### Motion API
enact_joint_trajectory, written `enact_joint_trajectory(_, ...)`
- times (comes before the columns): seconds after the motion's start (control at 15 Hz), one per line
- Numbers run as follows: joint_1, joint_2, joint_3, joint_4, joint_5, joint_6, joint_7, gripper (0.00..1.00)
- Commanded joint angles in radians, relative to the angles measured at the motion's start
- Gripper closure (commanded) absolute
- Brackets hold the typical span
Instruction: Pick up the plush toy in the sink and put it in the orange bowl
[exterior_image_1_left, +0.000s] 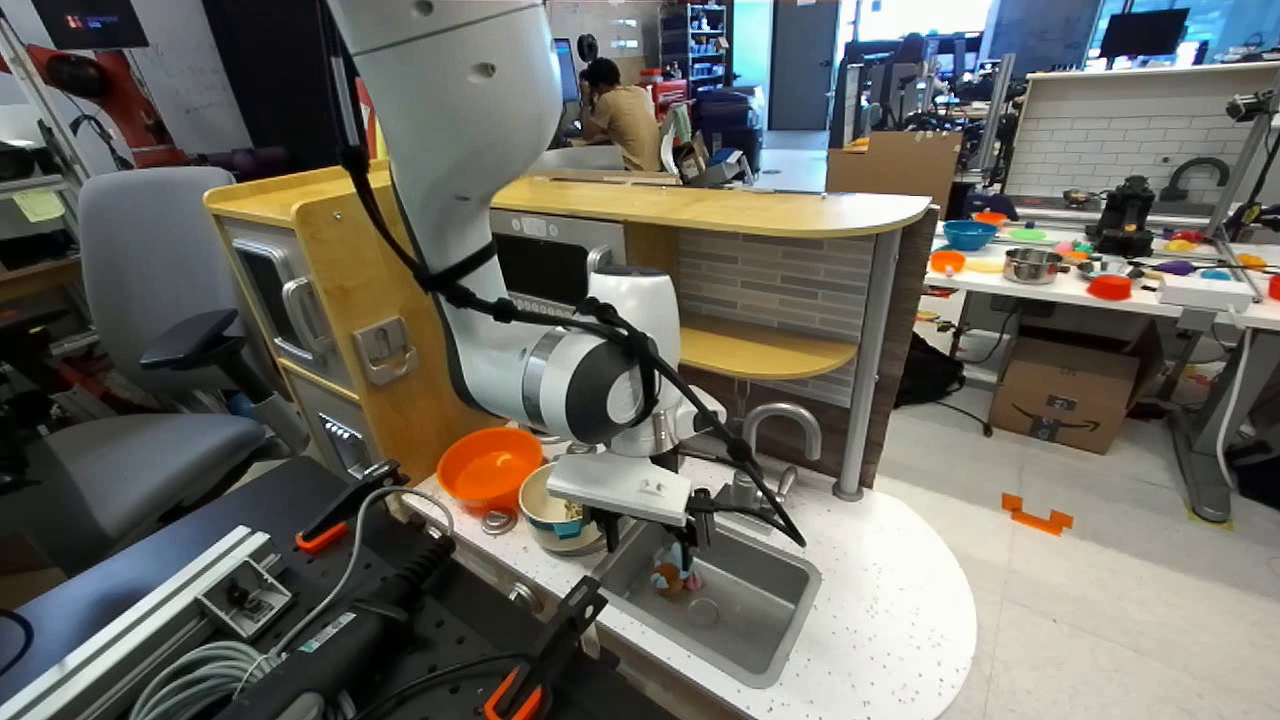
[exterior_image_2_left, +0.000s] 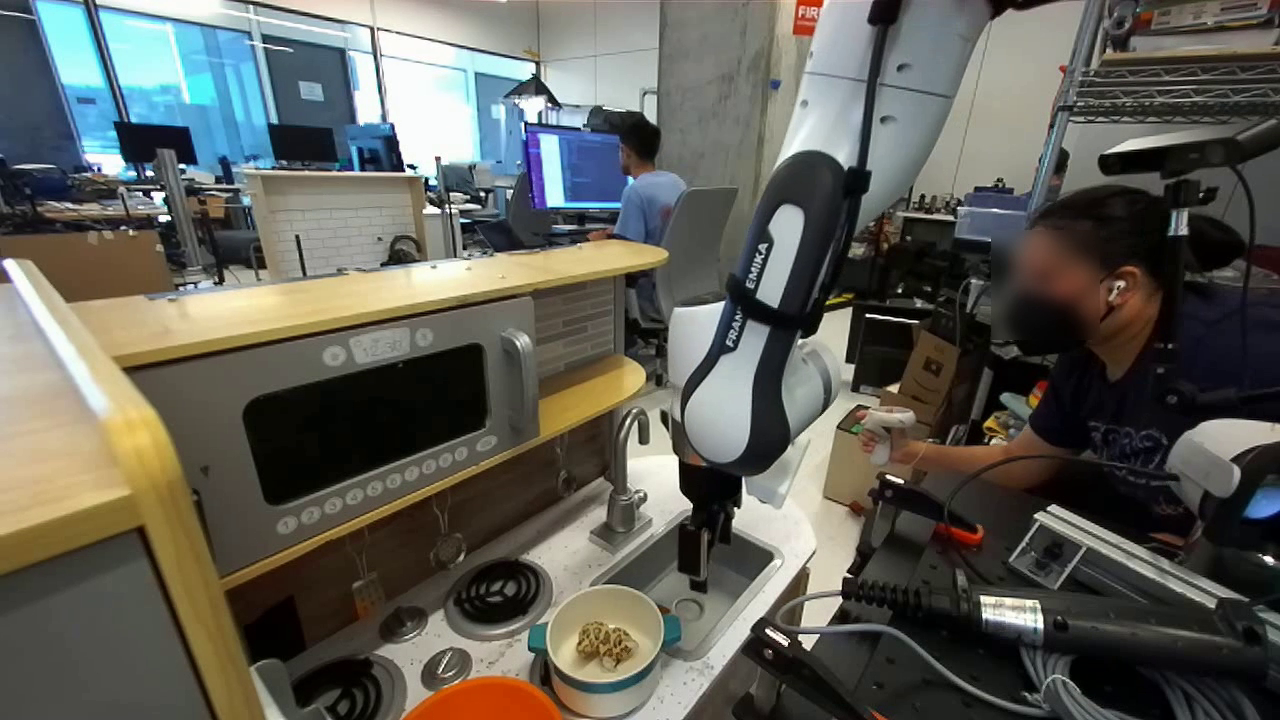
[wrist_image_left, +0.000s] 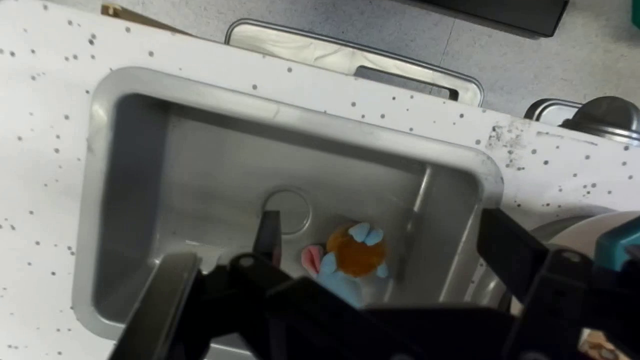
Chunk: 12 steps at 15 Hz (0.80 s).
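Fingers spread wide above toy.

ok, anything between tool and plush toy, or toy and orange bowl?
Nothing visible between the open tool and the plush toy. Toward the orange bowl: the rim of the sink, then the cream teal-handled pot, standing between sink and bowl in both exterior views.

"EMIKA" on arm, "12:30" on microwave

white pot, spotted lump inside | black stove coil | grey microwave
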Motion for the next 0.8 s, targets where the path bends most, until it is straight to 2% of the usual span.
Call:
enact_joint_trajectory(0.0, 0.0, 0.093, 0.017, 0.134, -0.052, -0.05, -0.049, 0.0)
enact_joint_trajectory(0.4, -0.031, 0.179, 0.023, 0.267, -0.103, -0.111, -0.162, 0.0)
enact_joint_trajectory(0.73, -0.032, 0.274, 0.018, 0.361, -0.12, -0.169, -0.198, 0.0)
